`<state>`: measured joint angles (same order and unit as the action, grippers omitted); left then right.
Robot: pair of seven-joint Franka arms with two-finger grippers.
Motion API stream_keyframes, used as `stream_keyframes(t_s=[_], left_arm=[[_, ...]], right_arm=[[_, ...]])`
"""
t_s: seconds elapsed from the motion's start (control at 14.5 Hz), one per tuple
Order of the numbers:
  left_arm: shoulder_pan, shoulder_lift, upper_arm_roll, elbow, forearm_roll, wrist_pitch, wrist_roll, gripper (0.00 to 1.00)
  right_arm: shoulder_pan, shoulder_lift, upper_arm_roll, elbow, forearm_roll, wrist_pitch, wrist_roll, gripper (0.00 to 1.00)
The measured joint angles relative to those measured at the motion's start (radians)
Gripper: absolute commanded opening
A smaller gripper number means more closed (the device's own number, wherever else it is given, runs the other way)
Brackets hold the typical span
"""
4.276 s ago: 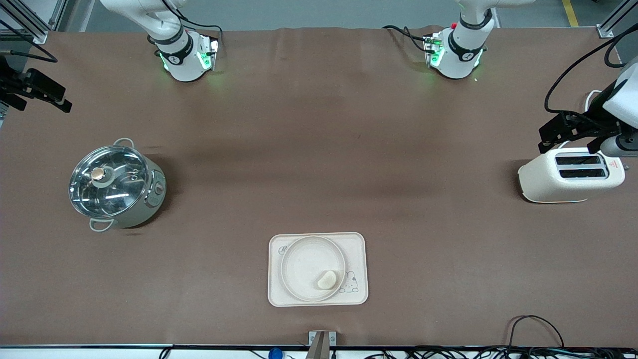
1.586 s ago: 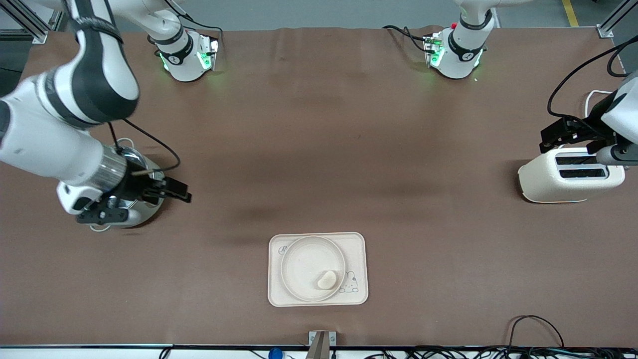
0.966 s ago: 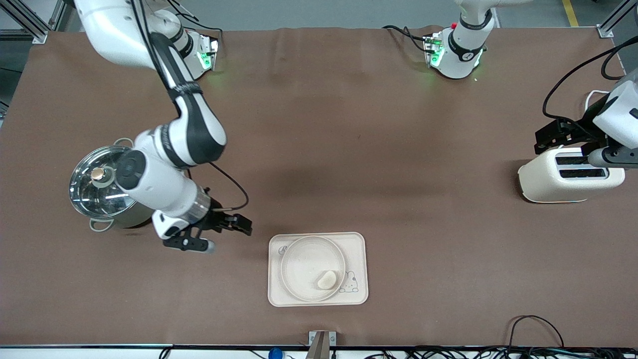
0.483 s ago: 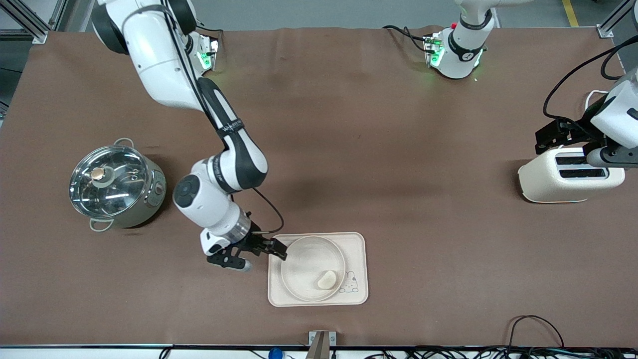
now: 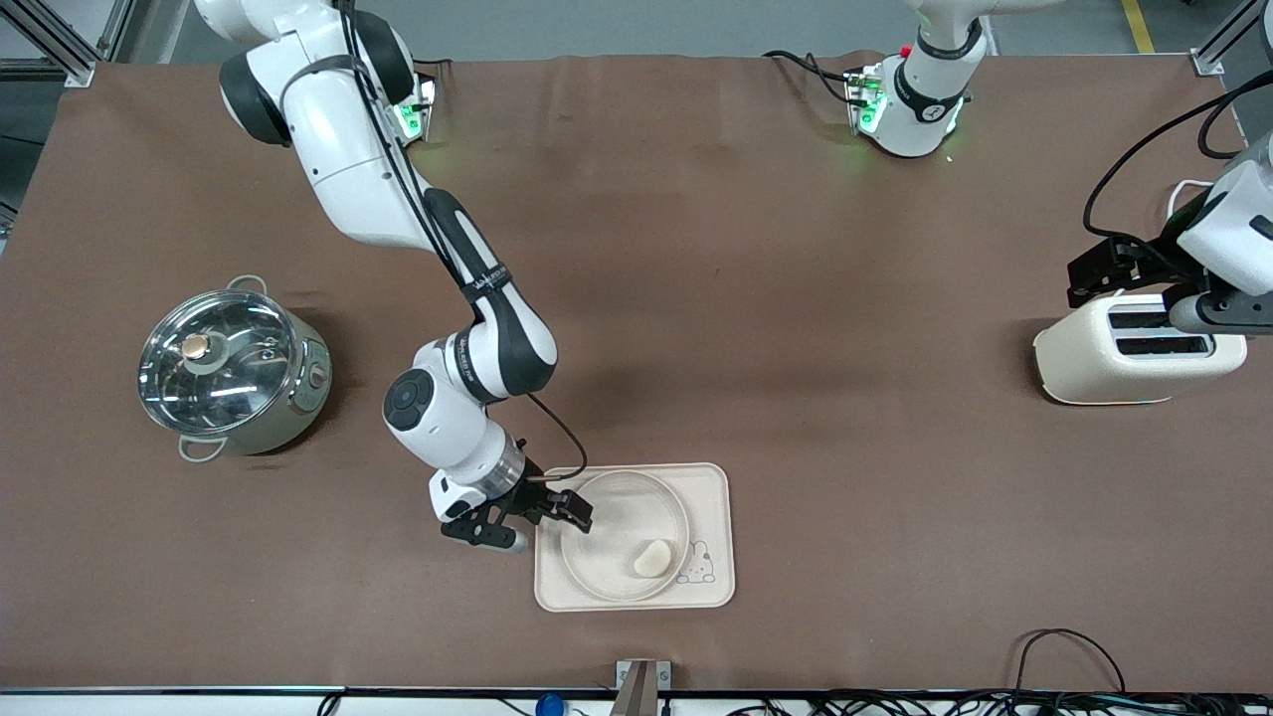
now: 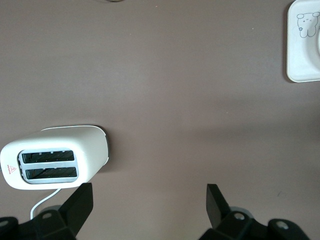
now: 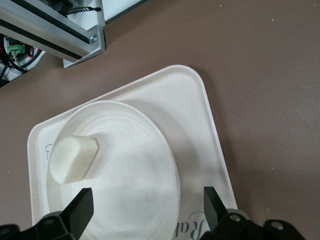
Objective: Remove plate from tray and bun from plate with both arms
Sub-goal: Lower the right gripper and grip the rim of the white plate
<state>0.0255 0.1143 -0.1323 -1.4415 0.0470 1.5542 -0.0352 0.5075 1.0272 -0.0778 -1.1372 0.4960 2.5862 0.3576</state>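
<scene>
Right gripper (image 5: 575,514) hangs, fingers spread, over the plate (image 5: 607,542) rim at the tray's (image 5: 711,497) pot-side corner; left gripper (image 5: 1134,273), also spread, waits over the toaster (image 5: 1139,350).

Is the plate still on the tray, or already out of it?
On the tray: the plate lies inside the tray rim.

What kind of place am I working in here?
Probably a robot lab bench staged as a kitchen: brown mat-covered table, steel pot with glass lid, cream two-slot toaster, aluminium framing.
</scene>
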Motion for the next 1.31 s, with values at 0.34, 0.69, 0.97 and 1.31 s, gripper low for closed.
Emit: stream_keyframes(t_s=[0.34, 0.69, 0.97, 1.31], left_arm=[[0.0, 0.0, 0.0, 0.0, 0.0, 0.0, 0.0, 1.0], [0.0, 0.0, 0.0, 0.0, 0.0, 0.0, 0.0, 1.0], [0.0, 0.0, 0.0, 0.0, 0.0, 0.0, 0.0, 1.0], [0.0, 0.0, 0.0, 0.0, 0.0, 0.0, 0.0, 1.0]], right_arm=[[0.0, 0.025, -0.001, 0.007, 0.0, 0.008, -0.029, 0.53], [0.0, 0.047, -0.002, 0.019, 0.0, 0.028, -0.041, 0.35], [0.0, 0.073, -0.002, 0.026, 0.0, 0.067, -0.049, 0.04], [-0.003, 0.077, -0.002, 0.052, 0.0, 0.072, -0.052, 0.01]])
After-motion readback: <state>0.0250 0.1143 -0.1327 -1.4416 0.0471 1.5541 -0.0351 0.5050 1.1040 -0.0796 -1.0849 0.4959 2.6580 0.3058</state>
